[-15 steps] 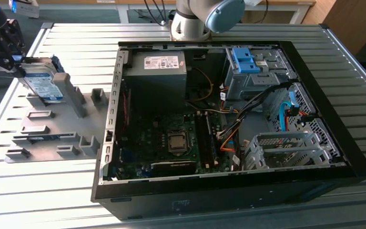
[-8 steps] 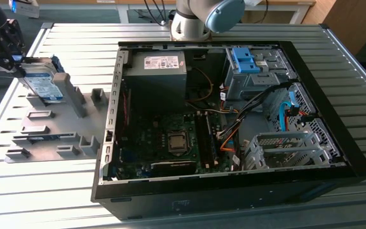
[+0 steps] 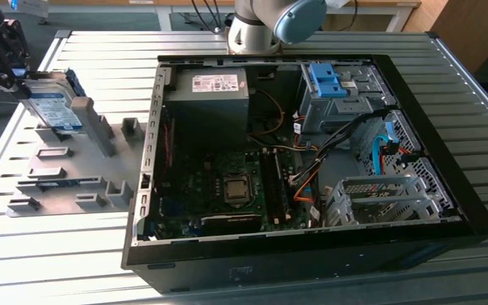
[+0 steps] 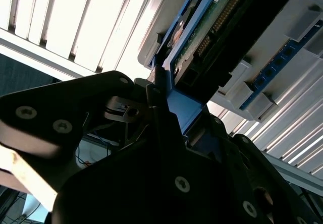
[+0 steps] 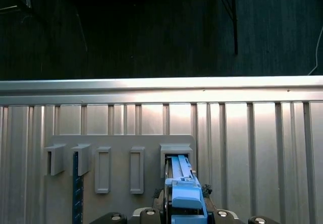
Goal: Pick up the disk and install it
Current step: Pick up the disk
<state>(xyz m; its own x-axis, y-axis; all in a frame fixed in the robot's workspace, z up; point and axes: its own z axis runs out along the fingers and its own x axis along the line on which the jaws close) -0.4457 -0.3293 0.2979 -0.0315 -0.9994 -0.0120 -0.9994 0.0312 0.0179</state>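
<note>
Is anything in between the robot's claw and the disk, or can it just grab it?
Nothing visible is in between. The gripper is shut on the disk, gripping its blue rail, as both wrist views show. The disk stands at the grey rack, to the exterior view's left of the open computer case.

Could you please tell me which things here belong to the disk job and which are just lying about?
Job: the disk, held by the gripper; open computer case.
Lying about: grey holder rack; bare blue bracket; grey box with white sticker; slatted table.
</note>
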